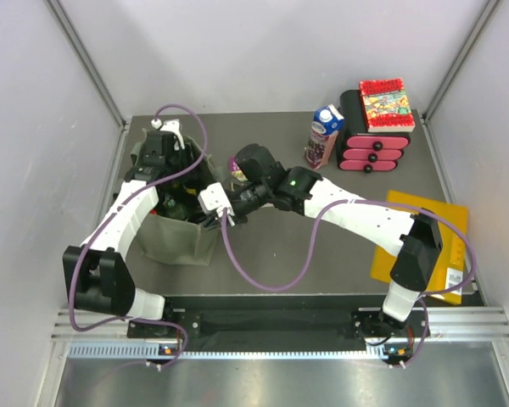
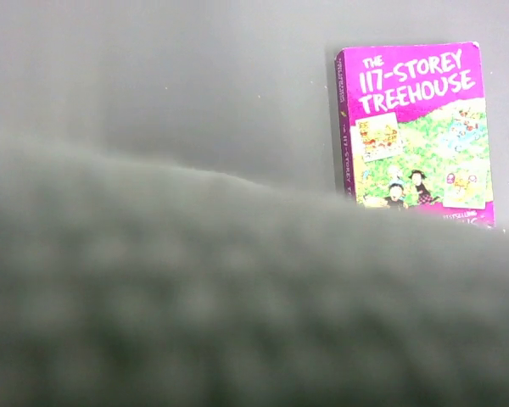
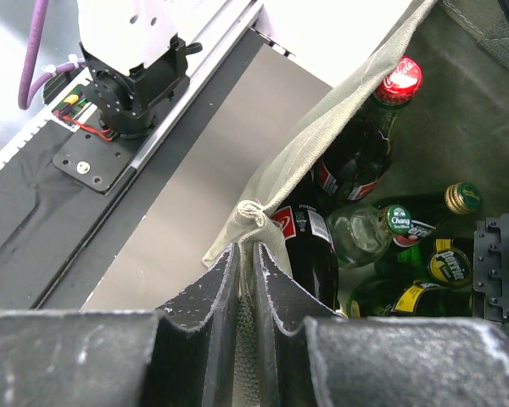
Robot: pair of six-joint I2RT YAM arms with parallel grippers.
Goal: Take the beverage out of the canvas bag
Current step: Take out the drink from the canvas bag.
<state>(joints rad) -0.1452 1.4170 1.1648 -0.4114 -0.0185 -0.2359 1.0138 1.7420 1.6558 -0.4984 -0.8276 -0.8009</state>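
The olive canvas bag [image 1: 176, 231] stands open at the left of the table. Inside it, the right wrist view shows several bottles: a dark cola bottle with a red cap [image 3: 401, 80], a second dark cola bottle [image 3: 312, 248], a clear Chang bottle [image 3: 363, 235] and a green Perrier bottle [image 3: 437, 259]. My right gripper [image 3: 248, 254] is shut on the bag's near rim cloth [image 3: 256, 219], holding it up. My left gripper [image 1: 163, 174] is at the bag's far side. Blurred cloth [image 2: 237, 297] hides its fingers in the left wrist view.
A milk carton [image 1: 324, 136] stands at the back middle. A pink drawer box [image 1: 373, 146] carries a red book [image 1: 386, 105]. A yellow envelope [image 1: 424, 246] lies at the right. A pink Treehouse book [image 2: 416, 127] lies beside the bag.
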